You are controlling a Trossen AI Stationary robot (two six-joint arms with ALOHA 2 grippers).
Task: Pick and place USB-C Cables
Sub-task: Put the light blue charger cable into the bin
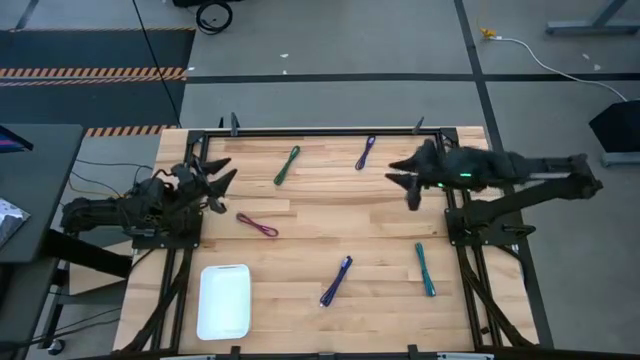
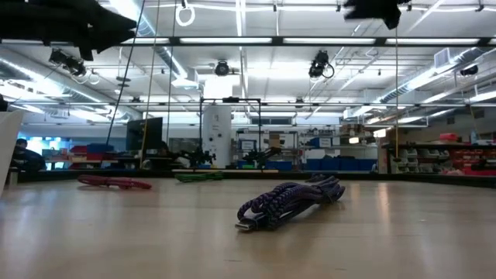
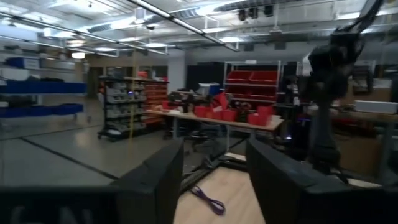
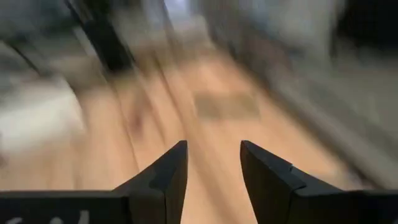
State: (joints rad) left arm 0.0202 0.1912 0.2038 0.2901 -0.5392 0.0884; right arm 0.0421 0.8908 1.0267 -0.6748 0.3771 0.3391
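Note:
Five cable bundles lie flat on the wooden table: green [image 1: 287, 165] and purple [image 1: 365, 152] near the far edge, magenta [image 1: 257, 225] left of centre, blue-violet [image 1: 335, 281] and teal [image 1: 426, 269] nearer the front. In the low view the blue-violet bundle [image 2: 291, 203] lies closest, magenta [image 2: 114, 183] and green [image 2: 198, 177] behind it. My left gripper [image 1: 222, 173] is open at the table's left edge, raised. My right gripper [image 1: 404, 180] is open, raised over the table's right part, right of the purple cable. Its wrist view is blurred.
A white rounded-rectangle tray [image 1: 224, 301] sits at the table's near-left corner. Black arm frames [image 1: 478, 232] stand on both sides of the table. The left wrist view looks across the table to the purple cable [image 3: 208, 200] and the room's shelves beyond.

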